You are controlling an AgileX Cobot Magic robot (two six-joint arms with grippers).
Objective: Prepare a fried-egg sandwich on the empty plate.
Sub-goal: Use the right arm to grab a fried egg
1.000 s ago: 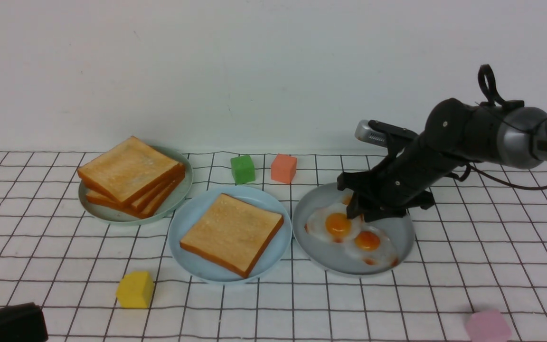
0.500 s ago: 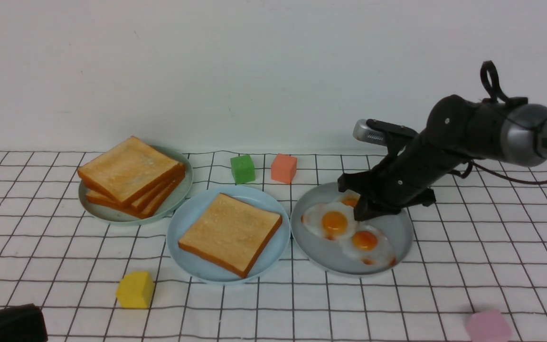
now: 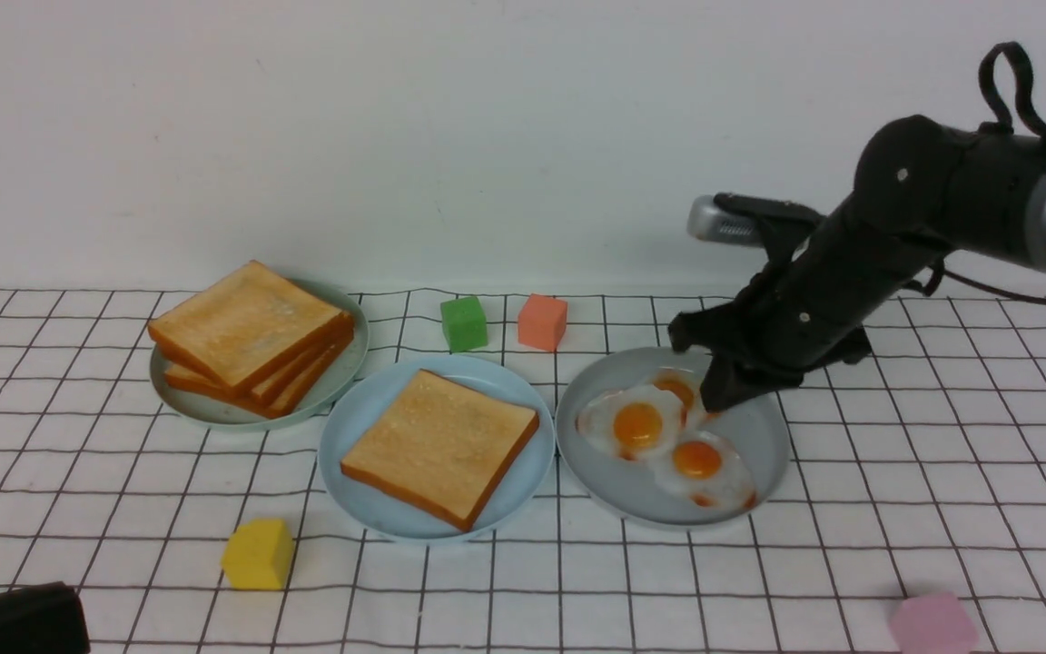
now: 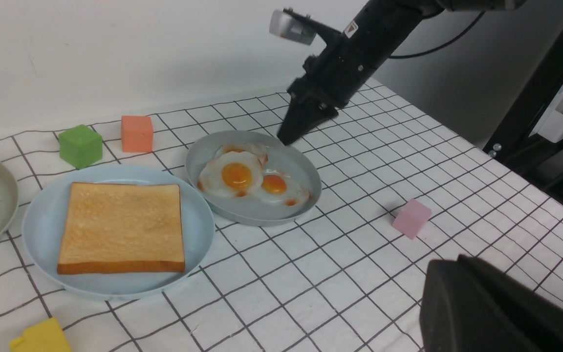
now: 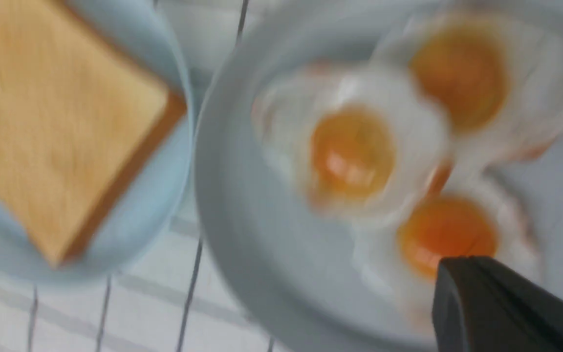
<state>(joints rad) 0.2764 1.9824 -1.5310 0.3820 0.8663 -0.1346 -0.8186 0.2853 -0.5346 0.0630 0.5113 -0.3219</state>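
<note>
Holds the right hand [image 3: 725, 395] closed, low over the far right of the grey plate [image 3: 614, 492], just beside three fried eggs [image 3: 637, 425]. Has the left hand [image 3: 10, 622], closed, at the near left corner of the bench [image 3: 850, 509]. Shows one toast slice [image 3: 439, 445] flat on the sky-blue plate [image 3: 358, 420], left of the eggs.

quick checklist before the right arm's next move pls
1. Bottom toast slice on the light blue plate: ok, lies flat, top bare.
2. Fried eggs on the grey plate: ok, three, overlapping.
3. Egg in the right gripper: not ok, shut, nothing seen in it, above the grey plate's far side.
4. Jaws open for a grasp: not ok.
5. Toast stack for the top slice: ok, on the pale green plate.
</note>
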